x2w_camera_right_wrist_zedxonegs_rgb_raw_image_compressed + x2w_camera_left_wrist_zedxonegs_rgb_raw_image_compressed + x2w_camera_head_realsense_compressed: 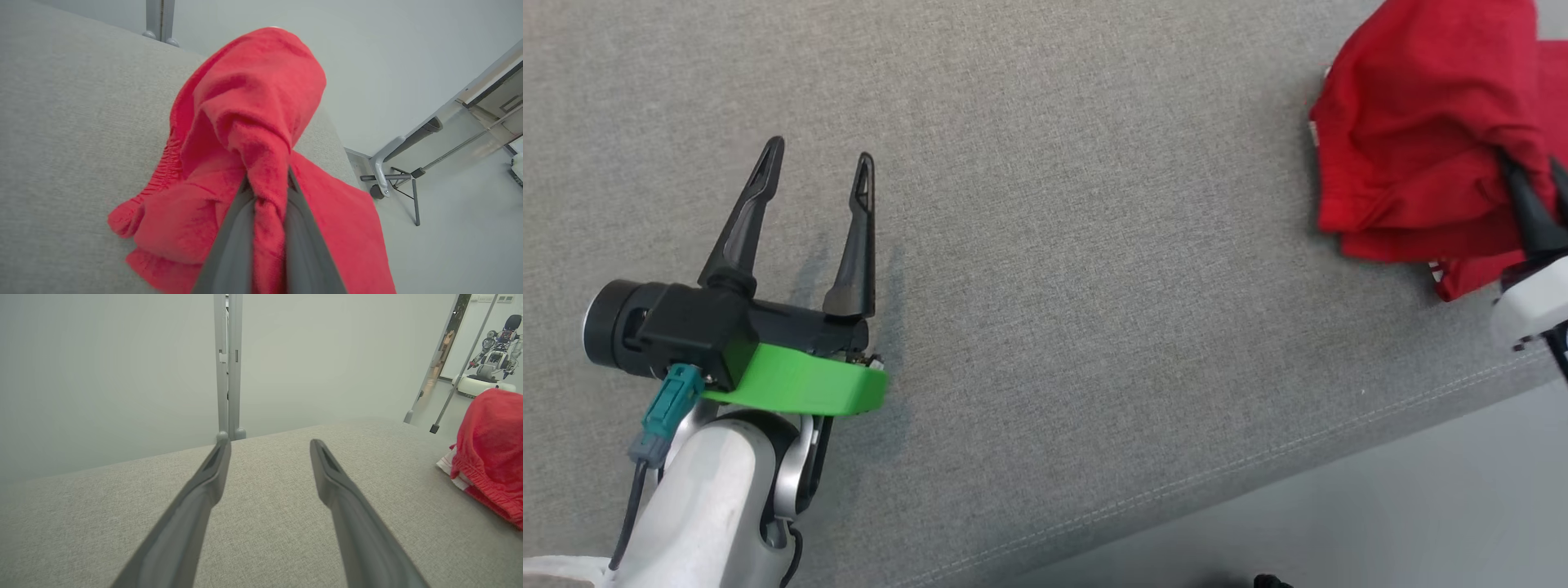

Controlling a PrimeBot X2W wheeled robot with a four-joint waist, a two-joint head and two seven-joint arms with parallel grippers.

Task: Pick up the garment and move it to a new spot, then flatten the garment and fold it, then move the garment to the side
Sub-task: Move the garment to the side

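Red garment (1413, 139) bunched at right edge of bench (1094, 245), one fold clenched in right gripper (267, 181), partly raised. Left gripper (820, 153) spread, empty, well apart. Pickup looks begun; relocating, flattening, folding, setting aside remain.

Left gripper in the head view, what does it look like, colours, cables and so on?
The left gripper has two long black tapering fingers with slotted tips on a black body, a bright green bracket beneath, a teal connector with a dark cable, and a white forearm with a silver joint.
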